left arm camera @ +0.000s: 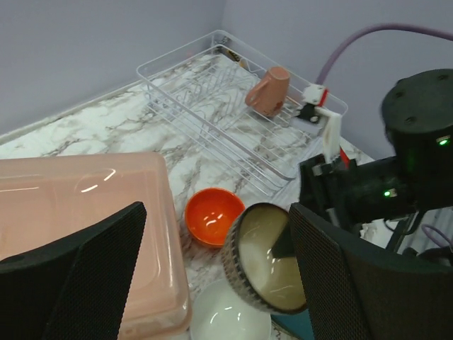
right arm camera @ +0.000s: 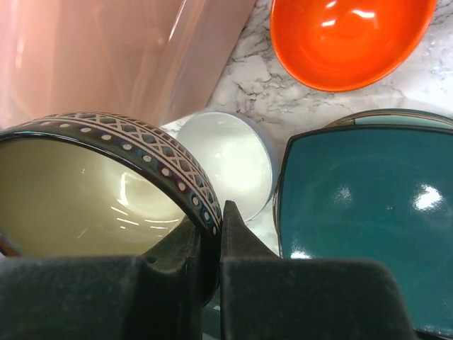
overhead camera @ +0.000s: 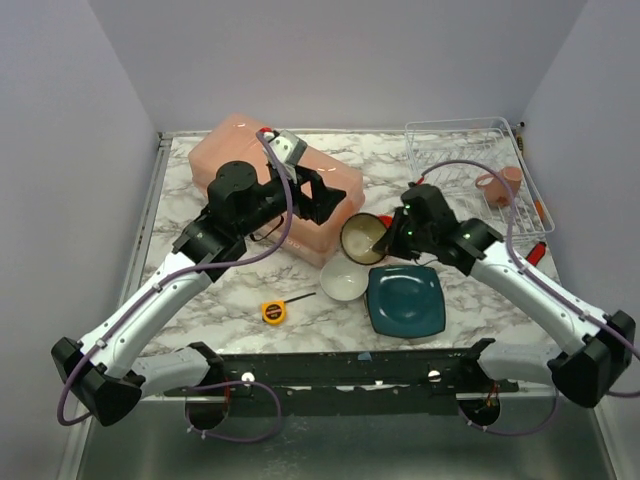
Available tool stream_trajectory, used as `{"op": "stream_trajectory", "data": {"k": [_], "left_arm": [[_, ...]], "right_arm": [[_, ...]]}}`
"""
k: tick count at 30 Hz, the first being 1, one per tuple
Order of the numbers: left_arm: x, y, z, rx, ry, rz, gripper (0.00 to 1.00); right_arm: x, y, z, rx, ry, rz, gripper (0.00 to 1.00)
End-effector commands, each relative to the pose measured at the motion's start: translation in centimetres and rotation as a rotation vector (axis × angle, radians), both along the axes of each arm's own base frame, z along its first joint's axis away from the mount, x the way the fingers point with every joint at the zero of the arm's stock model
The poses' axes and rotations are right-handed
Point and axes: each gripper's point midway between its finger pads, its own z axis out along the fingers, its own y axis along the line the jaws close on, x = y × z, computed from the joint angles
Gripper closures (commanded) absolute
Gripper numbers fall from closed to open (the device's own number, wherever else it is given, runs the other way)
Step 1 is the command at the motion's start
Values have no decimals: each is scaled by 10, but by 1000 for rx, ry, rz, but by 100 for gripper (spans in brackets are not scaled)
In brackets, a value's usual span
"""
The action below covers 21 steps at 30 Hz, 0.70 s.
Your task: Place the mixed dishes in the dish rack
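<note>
Pale lilac walls (overhead camera: 330, 60), marble tabletop (overhead camera: 230, 290)

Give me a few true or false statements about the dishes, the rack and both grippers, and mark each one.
1. The pinkish mug is in the white wire dish rack. True.
2. The small orange bowl is in the rack. False: it sits on the marble table, near the big pink plastic tub.
3. The right gripper is clamped on the rim of the dark patterned bowl with a tan inside. True.
4. The left gripper holds the teal square plate. False: it is open and empty above the tub; the plate lies on the table.
5. The small white bowl sits on the table beside the teal plate. True.
</note>
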Motion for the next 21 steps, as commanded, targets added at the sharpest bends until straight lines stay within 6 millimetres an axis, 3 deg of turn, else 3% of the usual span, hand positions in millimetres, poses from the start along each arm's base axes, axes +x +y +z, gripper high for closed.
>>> {"op": "stream_trajectory", "data": {"k": [1, 10, 13, 21], "left_arm": [[-22, -5, -40, 46, 91, -88, 18], [-19, -7, -83, 185, 28, -44, 22], [-14, -8, -99, 243, 70, -27, 31], [-6, -4, -108, 305, 80, 27, 44]], "right_arm": [[16, 22, 11, -103, -88, -115, 100], [17, 33, 34, -153, -155, -160, 100], [15, 35, 44, -157, -175, -164, 100], [13, 39, 56, -178, -228, -117, 100]]}}
